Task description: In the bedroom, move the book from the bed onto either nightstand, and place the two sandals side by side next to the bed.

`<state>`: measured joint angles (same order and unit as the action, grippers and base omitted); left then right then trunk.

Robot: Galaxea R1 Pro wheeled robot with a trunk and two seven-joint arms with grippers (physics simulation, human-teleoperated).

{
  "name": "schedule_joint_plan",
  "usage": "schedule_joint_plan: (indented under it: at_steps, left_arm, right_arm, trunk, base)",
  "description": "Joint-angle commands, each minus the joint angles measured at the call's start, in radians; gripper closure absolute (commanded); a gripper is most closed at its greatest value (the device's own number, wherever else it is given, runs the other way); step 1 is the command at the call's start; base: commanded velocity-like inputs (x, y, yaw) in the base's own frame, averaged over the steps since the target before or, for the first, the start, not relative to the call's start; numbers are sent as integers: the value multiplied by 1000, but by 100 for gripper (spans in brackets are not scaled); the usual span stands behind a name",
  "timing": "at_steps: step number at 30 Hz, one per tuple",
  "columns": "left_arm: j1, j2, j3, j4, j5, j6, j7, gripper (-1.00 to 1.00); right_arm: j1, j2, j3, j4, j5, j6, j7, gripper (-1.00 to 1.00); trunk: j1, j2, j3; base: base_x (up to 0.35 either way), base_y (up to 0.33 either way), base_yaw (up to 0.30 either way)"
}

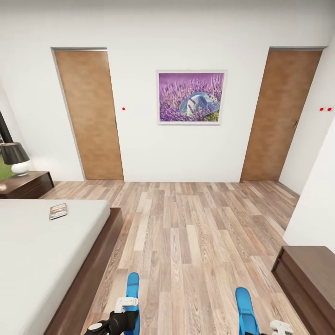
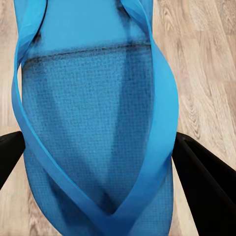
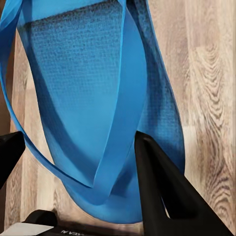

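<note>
1. Each arm carries one of the two sandals. Left gripper (image 2: 98, 162) is clenched across the left sandal (image 2: 93, 108), black fingers (image 2: 206, 182) pressing on both its edges. Right gripper (image 3: 78, 162) is clamped on the right sandal (image 3: 98, 93); one finger seems to sit on the outer side of each strap.
2. Key relation: the bed (image 1: 42, 251) lies to the robot's left, so the left arm is nearer it. In head view both sandals point straight ahead, long axes roughly parallel to the bed's wooden side; the left one (image 1: 132, 291) is near the frame, the right one (image 1: 244, 307) well apart from it, out over open floor (image 1: 195, 232).
3. My read: right arm must bring its sandal toward the bed, beside the left one, before set-down.
4. Book (image 1: 58, 211) lies flat on the mattress, toward the nightstand (image 1: 28, 184) end.
5. Count: 2 sandals, 1 book, 1 nightstand w/ 1 lamp (image 1: 15, 158), 2 wooden doors, 1 lavender picture (image 1: 191, 97), 1 low cabinet (image 1: 309, 279) far from the bed.
</note>
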<state>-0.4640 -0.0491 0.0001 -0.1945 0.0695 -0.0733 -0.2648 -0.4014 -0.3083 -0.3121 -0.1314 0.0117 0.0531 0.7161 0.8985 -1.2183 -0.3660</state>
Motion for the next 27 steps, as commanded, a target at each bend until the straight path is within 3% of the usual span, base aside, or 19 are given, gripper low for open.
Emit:
schedule_joint_plan:
  at_steps: [1,10,27]
  left_arm:
    - [-1,0,0,1,7,-2,-4,100]
    - [-1,0,0,1,7,-2,-4,100]
    - [-1,0,0,1,7,-2,-4,100]
  right_arm:
    - [-1,0,-5,0,-1,0,4,100]
    - [-1,0,-5,1,-2,-6,3,100]
    - [-1,0,-7,0,-9,-6,5,100]
  trunk:
    - [0,-1,-1]
    - [0,-1,-1]
    - [0,-1,-1]
  base:
    - [0,0,3]
    - [25,0,0]
    - [289,0,0]
